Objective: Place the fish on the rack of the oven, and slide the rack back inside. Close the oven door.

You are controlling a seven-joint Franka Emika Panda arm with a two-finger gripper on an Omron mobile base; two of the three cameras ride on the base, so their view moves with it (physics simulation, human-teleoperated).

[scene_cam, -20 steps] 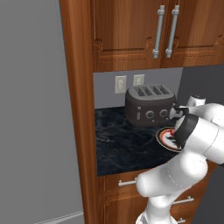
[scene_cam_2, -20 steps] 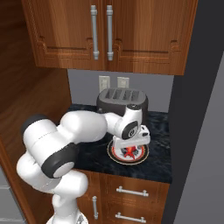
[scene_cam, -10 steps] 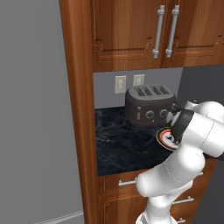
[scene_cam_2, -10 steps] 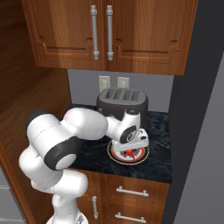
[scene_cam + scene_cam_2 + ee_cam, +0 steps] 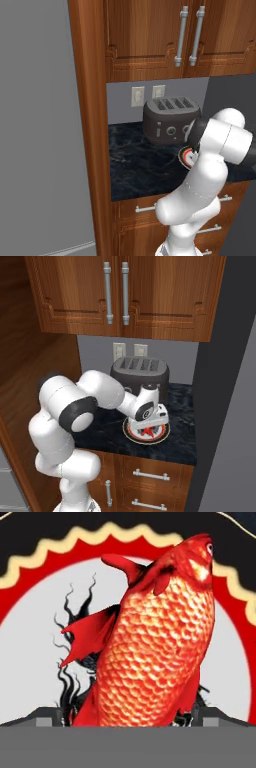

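Fish [image 5: 155,642]: one only, red, lying on the single round plate [image 5: 162,432] on the dark counter [image 5: 135,162], before one toaster [image 5: 139,372]. One gripper [image 5: 148,431] stands wide open just above it (holding nothing); its fingertips are mostly cut off in the hand view.

The fish [image 5: 155,642] lies on the plate [image 5: 131,431], which sits on the counter [image 5: 182,448] just before the toaster [image 5: 140,372]. The gripper [image 5: 150,428] hangs over the fish, seemingly just above it.
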